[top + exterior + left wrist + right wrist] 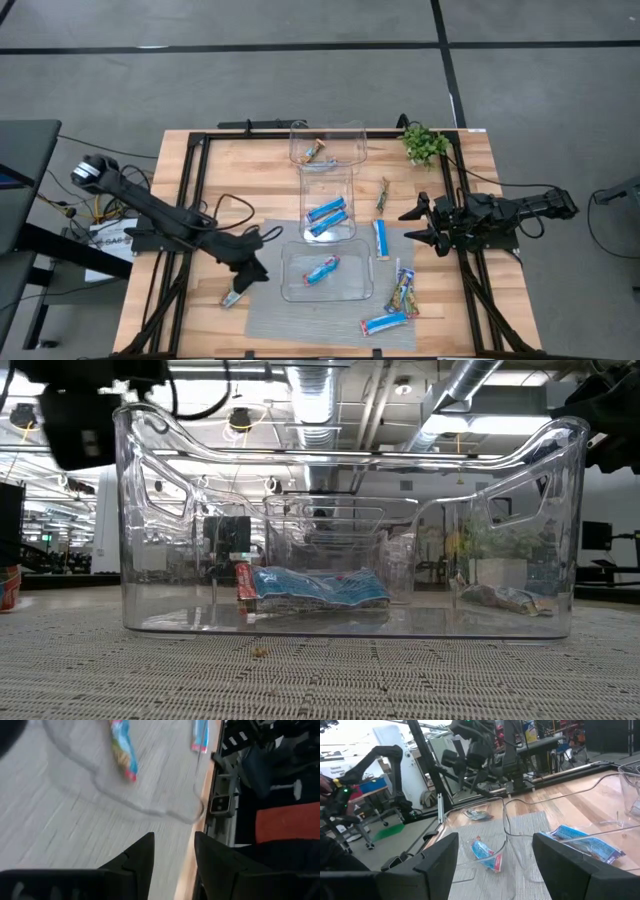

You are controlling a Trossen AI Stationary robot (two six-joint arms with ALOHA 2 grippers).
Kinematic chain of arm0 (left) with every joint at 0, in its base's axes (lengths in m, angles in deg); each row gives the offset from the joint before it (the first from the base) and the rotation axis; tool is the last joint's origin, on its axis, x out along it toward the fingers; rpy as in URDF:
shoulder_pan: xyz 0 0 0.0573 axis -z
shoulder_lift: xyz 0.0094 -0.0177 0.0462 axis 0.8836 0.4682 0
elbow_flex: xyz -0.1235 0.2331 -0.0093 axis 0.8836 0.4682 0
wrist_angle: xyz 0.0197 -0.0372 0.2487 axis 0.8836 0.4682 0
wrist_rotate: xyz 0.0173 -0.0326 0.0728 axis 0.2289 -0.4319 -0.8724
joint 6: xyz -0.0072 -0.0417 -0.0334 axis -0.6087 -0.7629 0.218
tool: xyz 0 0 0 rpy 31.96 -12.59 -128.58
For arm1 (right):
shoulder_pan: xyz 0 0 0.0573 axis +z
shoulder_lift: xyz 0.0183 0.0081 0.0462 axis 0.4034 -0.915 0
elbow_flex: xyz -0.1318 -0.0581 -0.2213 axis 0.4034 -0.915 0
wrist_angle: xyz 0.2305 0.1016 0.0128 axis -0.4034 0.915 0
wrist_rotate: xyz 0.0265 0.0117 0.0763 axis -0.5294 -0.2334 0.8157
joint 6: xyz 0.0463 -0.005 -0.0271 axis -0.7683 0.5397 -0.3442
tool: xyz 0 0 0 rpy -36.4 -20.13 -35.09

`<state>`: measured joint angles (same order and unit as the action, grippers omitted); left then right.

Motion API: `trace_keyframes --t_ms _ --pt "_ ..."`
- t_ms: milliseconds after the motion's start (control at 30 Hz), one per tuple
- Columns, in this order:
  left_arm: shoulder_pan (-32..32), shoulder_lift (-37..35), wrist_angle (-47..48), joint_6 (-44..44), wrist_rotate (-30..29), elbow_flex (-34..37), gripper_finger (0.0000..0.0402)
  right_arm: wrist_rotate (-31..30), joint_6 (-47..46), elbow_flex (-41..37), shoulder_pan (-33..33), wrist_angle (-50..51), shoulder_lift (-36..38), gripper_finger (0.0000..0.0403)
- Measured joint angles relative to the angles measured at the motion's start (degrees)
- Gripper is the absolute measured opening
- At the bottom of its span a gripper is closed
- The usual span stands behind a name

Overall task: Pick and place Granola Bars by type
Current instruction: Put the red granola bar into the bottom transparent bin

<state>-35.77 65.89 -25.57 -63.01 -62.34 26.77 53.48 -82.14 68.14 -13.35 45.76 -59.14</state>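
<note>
Blue-and-white Granola Bars (327, 215) lie flat in bins (352, 290).

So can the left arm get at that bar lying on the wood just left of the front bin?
Probably yes. The left claw hangs open right by that bar, which lies loose on the wood outside the front bin, with nothing over it.

Pale blond slatted wooden tabletop (200, 180) with a black metal frame (190, 200) round it. Grey woven mat (250, 320) along the near edge. See-through plastic bins (327, 272) down the middle, bright blue-and-white wrapped bars (326, 216) inside. Near the right edge, multicoloured green/yellow/red bars (403, 292) and one slim dark-green bar (382, 194). Leafy green plant (424, 144) at the far right corner.
</note>
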Motion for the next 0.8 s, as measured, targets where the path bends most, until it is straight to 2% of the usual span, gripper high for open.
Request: trace_keyframes --t_ms 167,433,600,800 --pt "1.66 -4.17 1.10 -4.06 0.04 2.37 0.0132 0.02 0.00 0.01 0.01 0.00 -0.10 0.0249" --pt "2.15 -5.46 4.57 -6.84 2.10 2.45 0.0132 0.02 -0.01 0.00 0.01 -0.01 -0.08 0.0249" --pt "3.16 -3.84 12.01 -11.34 3.59 2.23 0.0132 0.02 -0.02 0.00 0.01 0.00 -0.09 0.0249" --pt "5.25 1.61 17.63 -18.11 4.59 0.68 0.0132 0.02 0.00 0.00 0.02 -0.01 -0.04 0.0249"
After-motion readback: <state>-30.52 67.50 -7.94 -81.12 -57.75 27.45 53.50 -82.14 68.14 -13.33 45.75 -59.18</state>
